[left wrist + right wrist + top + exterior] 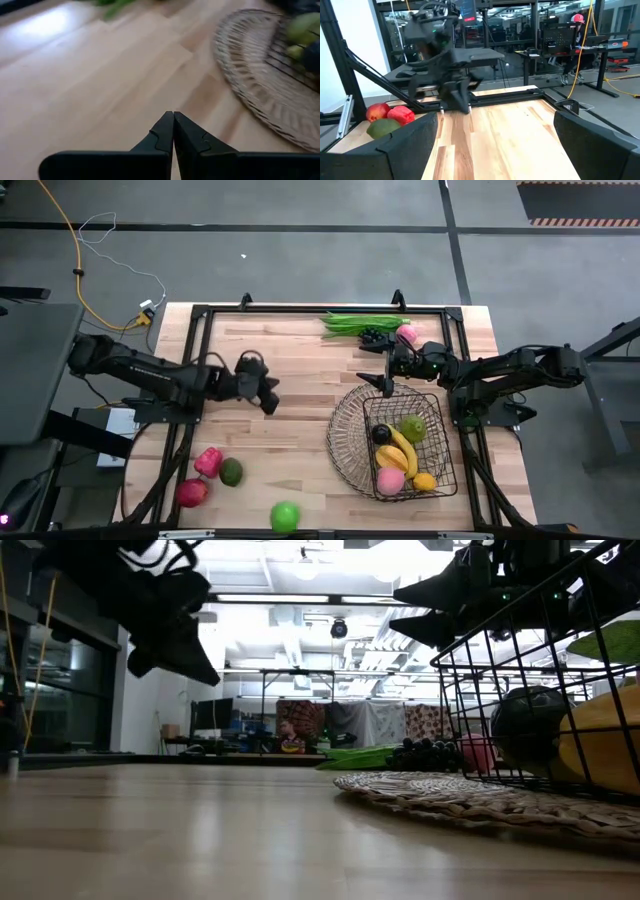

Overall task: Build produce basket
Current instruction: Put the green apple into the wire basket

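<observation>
Left claw [270, 402]: clenched, empty, above bare tabletop [290, 440]. Right claw [388, 383]: released, empty, over far rim of wire basket [345, 442].

Your basket [345, 435] is sitting at four o'clock on the table [300, 360], holding bananas [402, 452]. Beans [355, 324] are lying at twelve. Loose fruit [210, 475] is lying at seven o'clock, mostly close together.

Basket [345, 442]: dark wire, flared rectangular rim, upright on worktop [290, 370]. Inside: bananas [400, 452], green apple [413, 427], peach [390, 480], lemon [424, 481], dark fruit [381, 434]. Outside: green beans [352, 323], grapes [374, 336], peach [407, 334] at far edge; red pepper [208, 461], avocado [231, 472], red apple [192, 492], green apple [285, 516] at near edge.
</observation>
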{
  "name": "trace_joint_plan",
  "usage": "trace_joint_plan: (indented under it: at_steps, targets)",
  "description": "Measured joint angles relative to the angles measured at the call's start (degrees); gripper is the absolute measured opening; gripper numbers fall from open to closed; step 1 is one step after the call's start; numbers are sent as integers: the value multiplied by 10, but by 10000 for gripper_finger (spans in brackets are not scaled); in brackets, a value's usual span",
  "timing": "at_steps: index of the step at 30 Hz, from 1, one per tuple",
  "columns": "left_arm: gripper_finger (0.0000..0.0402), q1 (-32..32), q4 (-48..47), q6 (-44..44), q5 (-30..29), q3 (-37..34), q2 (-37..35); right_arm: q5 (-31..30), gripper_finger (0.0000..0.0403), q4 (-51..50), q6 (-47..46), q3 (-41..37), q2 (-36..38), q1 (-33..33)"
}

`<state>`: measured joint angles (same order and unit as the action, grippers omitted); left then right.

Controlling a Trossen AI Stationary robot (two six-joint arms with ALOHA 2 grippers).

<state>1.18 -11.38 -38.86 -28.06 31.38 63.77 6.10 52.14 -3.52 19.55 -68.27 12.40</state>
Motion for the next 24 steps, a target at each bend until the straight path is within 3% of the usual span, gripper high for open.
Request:
trace_joint_plan:
  at_steps: [10, 24]
  targets:
    - [0, 45, 38, 9, -10, -16, 0, -19, 387, -2, -5, 0, 0, 0]
    - [16, 49, 88, 107, 3, -16, 0, -29, 387, -2, -41, 0, 0, 0]
